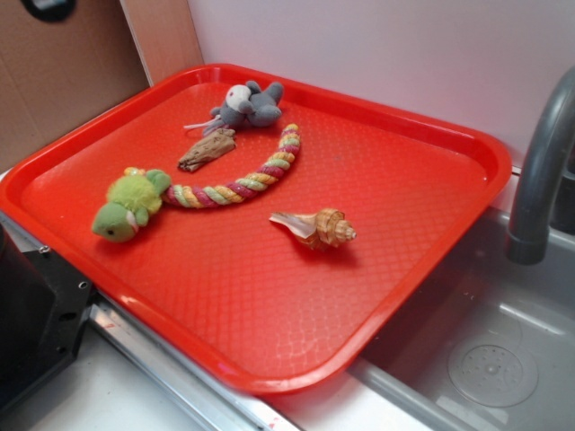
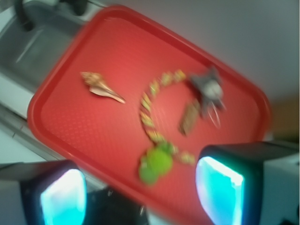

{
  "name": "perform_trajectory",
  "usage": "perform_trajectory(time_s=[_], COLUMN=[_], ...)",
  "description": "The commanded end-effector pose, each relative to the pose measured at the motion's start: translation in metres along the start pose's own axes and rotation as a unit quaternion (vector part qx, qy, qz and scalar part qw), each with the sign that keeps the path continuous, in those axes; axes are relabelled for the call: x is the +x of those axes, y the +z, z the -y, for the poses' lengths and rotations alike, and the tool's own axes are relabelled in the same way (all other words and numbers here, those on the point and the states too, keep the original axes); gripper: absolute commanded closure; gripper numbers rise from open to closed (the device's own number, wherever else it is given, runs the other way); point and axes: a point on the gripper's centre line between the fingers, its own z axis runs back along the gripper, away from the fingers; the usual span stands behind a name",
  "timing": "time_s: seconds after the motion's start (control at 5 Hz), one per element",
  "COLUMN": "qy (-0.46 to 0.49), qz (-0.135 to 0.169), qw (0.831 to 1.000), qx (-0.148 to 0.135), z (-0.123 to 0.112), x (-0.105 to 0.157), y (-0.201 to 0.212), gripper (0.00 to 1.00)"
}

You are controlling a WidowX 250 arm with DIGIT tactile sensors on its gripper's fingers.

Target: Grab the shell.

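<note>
The shell (image 1: 316, 226) is a tan-orange spiral with brown stripes and a pale pointed tail. It lies on the red tray (image 1: 422, 171), right of centre. In the blurred wrist view the shell (image 2: 99, 86) lies upper left on the tray (image 2: 84, 136). My gripper (image 2: 140, 197) is open and empty, high above the tray's near edge. Its two fingers (image 2: 63, 197) with cyan pads frame the bottom of the wrist view, far from the shell. Only a small part of the gripper is in the exterior view, at the top left edge.
On the tray lie a green plush turtle (image 1: 128, 205), a striped rope toy (image 1: 243, 180), a grey plush mouse (image 1: 249, 105) and a dark-brown bark-like piece (image 1: 207, 149). A grey faucet (image 1: 544, 162) and sink (image 1: 490, 359) are at right. A black block (image 1: 36, 314) stands at lower left.
</note>
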Motion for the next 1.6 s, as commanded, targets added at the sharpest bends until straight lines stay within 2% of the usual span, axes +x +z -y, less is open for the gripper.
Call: perform_trajectory(time_s=[0.0, 0.2, 0.4, 0.8, 1.2, 1.4], qy=[-0.235, -0.280, -0.315, -0.368, -0.328, -0.331], qz=[0.014, 0.019, -0.023, -0.035, -0.084, -0.091], qw=[0.970, 0.957, 0.946, 0.924, 0.937, 0.935], qx=[-0.059, -0.072, -0.078, -0.095, -0.087, -0.088], z=[0.011, 0.013, 0.019, 0.052, 0.055, 0.057], x=[0.051, 0.067, 0.078, 0.077, 0.073, 0.072], y=[-0.051, -0.080, -0.105, -0.152, -0.185, -0.194], gripper=[0.00, 0.00, 0.00, 0.00, 0.00, 0.00])
